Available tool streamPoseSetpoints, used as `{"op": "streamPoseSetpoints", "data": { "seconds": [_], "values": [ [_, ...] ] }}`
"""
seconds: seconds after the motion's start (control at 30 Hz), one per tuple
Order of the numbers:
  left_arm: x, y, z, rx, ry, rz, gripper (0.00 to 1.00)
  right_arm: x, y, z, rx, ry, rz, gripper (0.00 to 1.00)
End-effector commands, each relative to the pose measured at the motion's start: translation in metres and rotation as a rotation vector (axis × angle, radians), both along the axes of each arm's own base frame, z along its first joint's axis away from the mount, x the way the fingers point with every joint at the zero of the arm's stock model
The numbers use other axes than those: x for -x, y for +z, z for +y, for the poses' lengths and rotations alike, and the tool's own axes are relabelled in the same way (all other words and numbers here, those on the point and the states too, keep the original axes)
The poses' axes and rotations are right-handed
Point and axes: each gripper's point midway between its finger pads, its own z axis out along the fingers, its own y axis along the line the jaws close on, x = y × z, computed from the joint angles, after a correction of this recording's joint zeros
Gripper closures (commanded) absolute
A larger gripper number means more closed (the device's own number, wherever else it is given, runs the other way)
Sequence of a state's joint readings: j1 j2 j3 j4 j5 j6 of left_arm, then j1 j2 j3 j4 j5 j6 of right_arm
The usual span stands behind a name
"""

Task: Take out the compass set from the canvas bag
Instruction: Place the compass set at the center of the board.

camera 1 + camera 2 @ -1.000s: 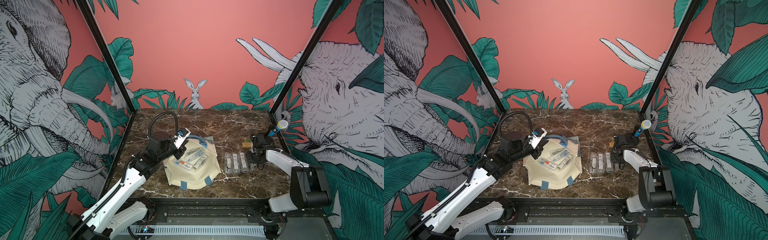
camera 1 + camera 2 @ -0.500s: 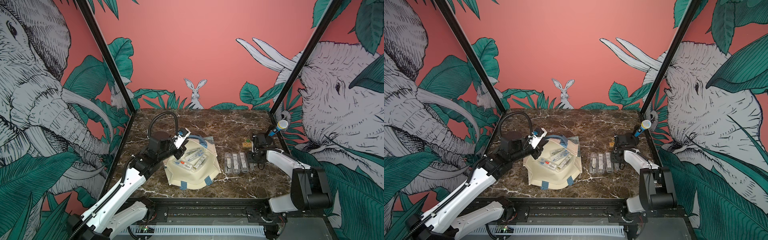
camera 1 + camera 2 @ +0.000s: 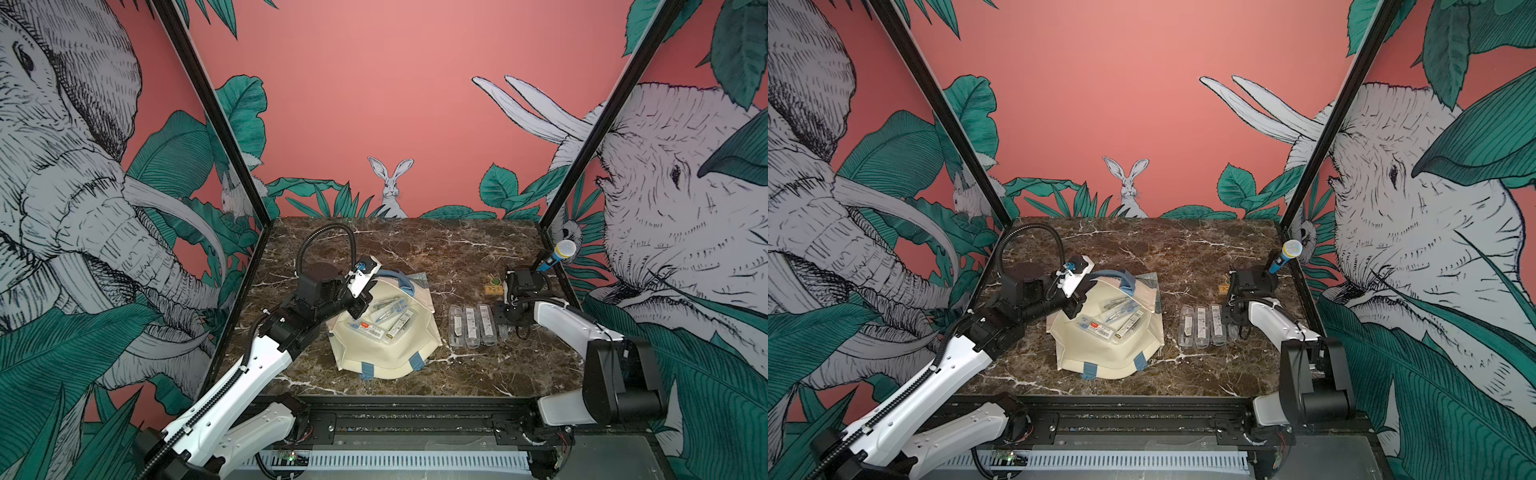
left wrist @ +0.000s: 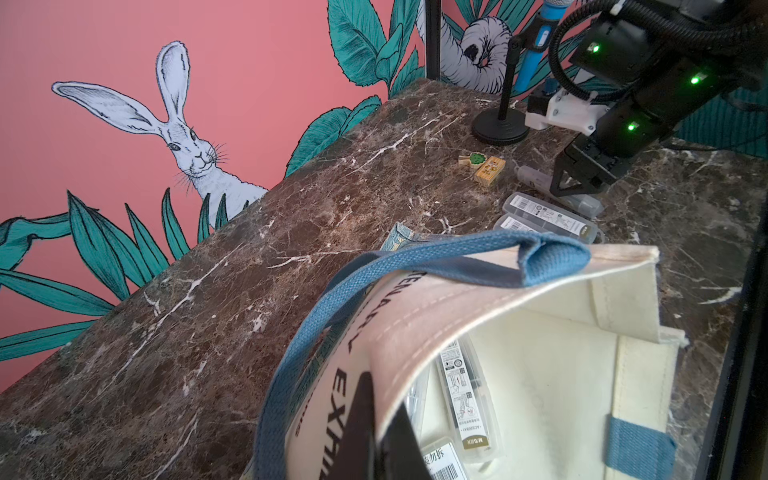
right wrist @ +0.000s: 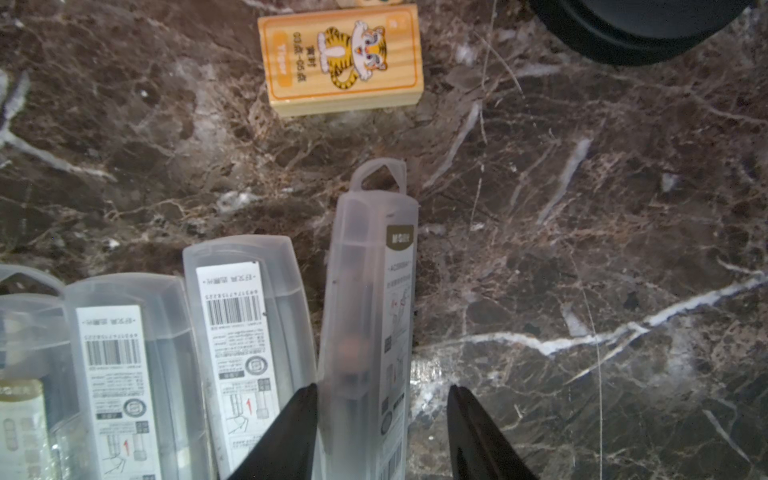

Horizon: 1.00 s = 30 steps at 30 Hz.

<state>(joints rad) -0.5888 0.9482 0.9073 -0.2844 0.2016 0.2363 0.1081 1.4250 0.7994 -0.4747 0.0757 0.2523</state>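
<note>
Canvas bag [image 3: 386,357]: soft, rumpled cream weave

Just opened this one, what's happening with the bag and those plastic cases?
The left tool is shut on the rim of the cream canvas bag with blue strap handles, holding its mouth open on the brown marble table. The right tool hangs open over a clear plastic case lying beside three similar cases. More cases lie inside the bag.

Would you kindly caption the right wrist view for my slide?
Open right gripper straddling a clear case on the marble table, beside three labelled cases.
</note>
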Motion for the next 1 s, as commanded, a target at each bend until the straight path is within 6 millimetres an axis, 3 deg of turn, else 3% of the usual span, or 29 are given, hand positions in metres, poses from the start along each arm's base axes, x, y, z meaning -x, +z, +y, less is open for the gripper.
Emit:
{"op": "streamPoseSetpoints", "data": {
  "seconds": [0.0,0.4,0.97],
  "values": [
    [0.0009,0.0145,-0.0045,0.048,-0.019,-0.048,1.00,0.0015,0.0013,-0.0043,0.012,-0.016,-0.010,0.45],
    [0.0003,0.0150,-0.0048,0.043,-0.020,-0.050,1.00,0.0012,-0.0025,-0.0024,-0.004,-0.027,-0.001,0.38],
    [0.0006,0.0190,-0.0045,0.043,-0.021,-0.060,1.00,-0.0016,-0.0066,-0.0070,-0.122,-0.118,-0.010,0.37]
  ]
}}
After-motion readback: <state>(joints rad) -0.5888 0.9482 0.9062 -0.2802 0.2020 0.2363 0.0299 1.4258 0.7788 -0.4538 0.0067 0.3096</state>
